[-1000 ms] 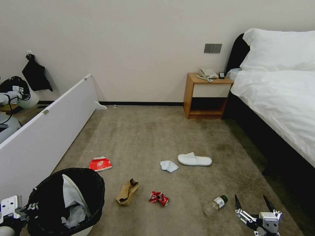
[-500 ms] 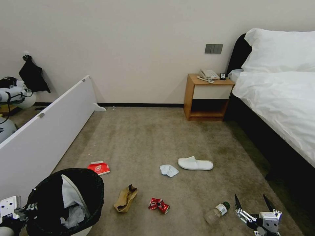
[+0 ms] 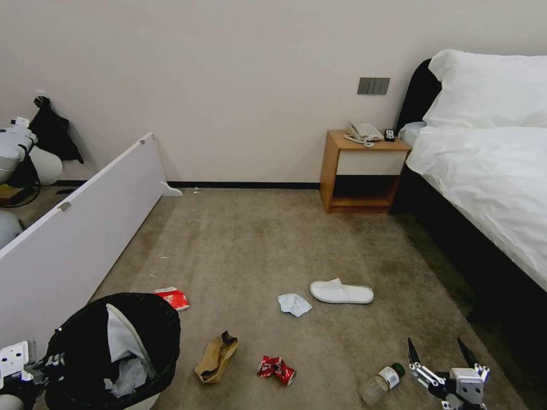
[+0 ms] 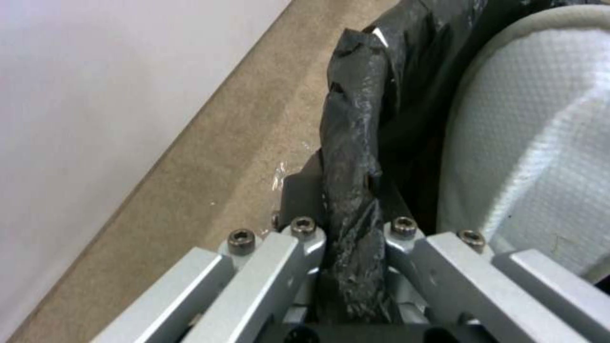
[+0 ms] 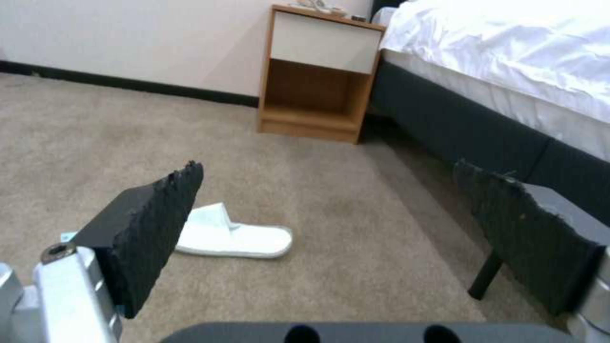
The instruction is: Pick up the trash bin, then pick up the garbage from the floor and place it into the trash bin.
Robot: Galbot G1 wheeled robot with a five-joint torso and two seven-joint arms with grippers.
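One slipper (image 3: 125, 333) inside trash bin (image 3: 165, 319), left claw (image 4: 352, 224) clamping rim

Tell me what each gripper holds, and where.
Left gripper clamps the trash bin by its bag-covered rim; right gripper is open, holding nothing.

Nothing here reads as words. The small bottle (image 3: 383, 382) wears a white label and the red packet (image 3: 174, 298) has white patches, but any print on either is too small to make out.
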